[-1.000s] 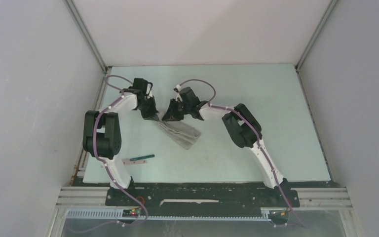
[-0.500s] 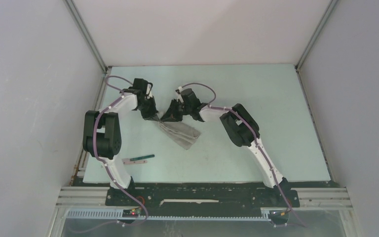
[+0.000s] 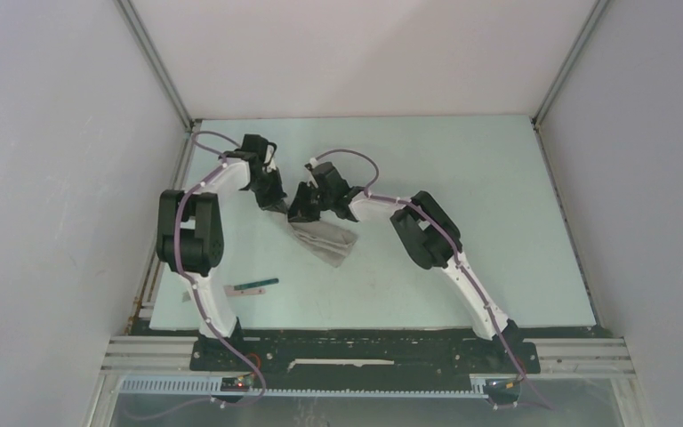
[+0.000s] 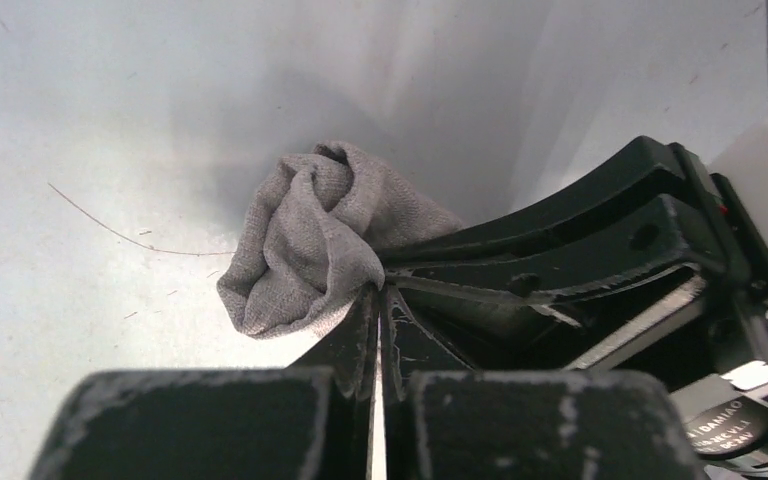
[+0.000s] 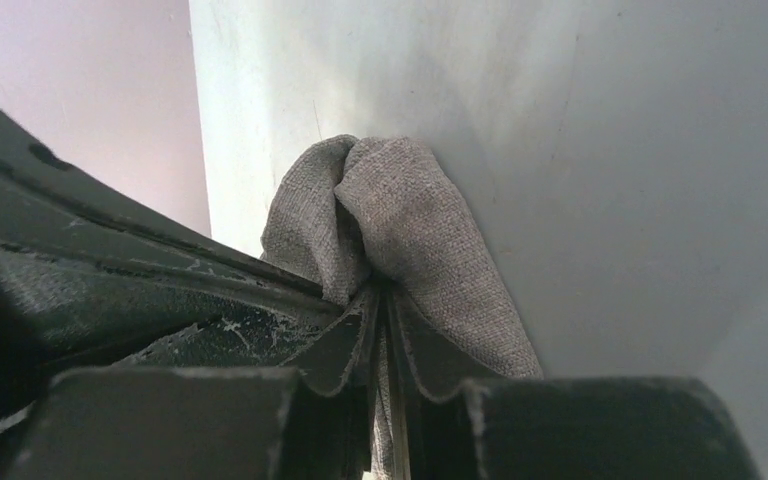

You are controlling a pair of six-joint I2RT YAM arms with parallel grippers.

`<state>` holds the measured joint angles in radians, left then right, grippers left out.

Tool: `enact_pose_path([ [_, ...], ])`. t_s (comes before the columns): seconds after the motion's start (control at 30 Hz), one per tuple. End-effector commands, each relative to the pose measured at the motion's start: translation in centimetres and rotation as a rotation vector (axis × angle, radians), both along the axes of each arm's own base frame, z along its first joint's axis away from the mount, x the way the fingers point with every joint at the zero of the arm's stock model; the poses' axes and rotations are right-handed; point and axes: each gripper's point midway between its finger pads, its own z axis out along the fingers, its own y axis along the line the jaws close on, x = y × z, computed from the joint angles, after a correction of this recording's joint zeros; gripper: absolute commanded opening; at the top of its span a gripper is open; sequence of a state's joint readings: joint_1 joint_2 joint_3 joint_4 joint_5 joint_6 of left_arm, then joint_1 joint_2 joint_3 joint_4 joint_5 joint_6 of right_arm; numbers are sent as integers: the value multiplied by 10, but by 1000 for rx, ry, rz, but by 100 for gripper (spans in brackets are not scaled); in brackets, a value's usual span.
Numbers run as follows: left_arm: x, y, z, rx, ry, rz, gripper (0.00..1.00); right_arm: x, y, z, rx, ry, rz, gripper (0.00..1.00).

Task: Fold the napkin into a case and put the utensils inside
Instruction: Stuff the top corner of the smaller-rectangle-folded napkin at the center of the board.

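The light grey napkin (image 3: pixel 327 240) lies crumpled on the pale green table, left of centre, and its far-left end is lifted. My left gripper (image 3: pixel 275 203) is shut on a bunched corner of the napkin (image 4: pixel 300 250), with the cloth bulging out past its fingertips (image 4: pixel 365 310). My right gripper (image 3: pixel 300 211) sits right beside it, fingers almost touching, shut on a fold of the napkin (image 5: pixel 400 215) that runs down between its pads (image 5: pixel 415 345). The utensils (image 3: pixel 251 286) lie near the left arm's base: a dark green handle and a pale piece, apart from the cloth.
Each wrist view shows the other gripper's black fingers (image 4: pixel 570 245) close alongside. White enclosure walls (image 3: pixel 71 178) stand on the left, back and right. The black mounting rail (image 3: pixel 365 349) with both arm bases runs along the near edge.
The right gripper has moved left up to the left gripper and closed on the cloth. The napkin's lifted end has shifted slightly left. The left arm's elbow has swung a little right.
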<state>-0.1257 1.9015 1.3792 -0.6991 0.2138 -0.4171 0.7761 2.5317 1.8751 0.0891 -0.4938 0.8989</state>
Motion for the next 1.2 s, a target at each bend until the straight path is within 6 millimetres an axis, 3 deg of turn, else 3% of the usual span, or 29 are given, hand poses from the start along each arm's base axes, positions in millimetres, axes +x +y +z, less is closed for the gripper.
enact_pose_path([
  [0.0, 0, -4, -10, -30, 42, 14, 2, -14, -6, 9, -30, -7, 27, 21],
  [0.13, -8, 12, -8, 2, 27, 52, 30, -8, -11, 25, -18, -38, 26, 26],
  [0.2, -6, 16, 1, 3, 5, 61, 37, -7, -11, 28, -16, -42, 25, 26],
  [0.47, -11, 15, 44, -36, -107, 60, 49, -4, -16, 26, -14, -35, 16, 26],
  [0.57, -20, 20, 51, -34, -140, 82, 50, -4, -16, 25, -13, -35, 14, 26],
  [0.63, -24, 29, 48, -35, -143, 127, 46, -3, -16, 27, -10, -37, 14, 26],
  [0.73, -27, 39, 32, -70, -112, 202, 17, -2, -16, 30, -11, -47, 10, 26],
  [0.83, -20, 30, 17, -128, -61, 207, 1, -2, -15, 32, -10, -51, 10, 26],
  [1.17, 3, 18, -15, -160, -8, 210, 0, -17, -3, 25, -19, -46, 48, 26],
])
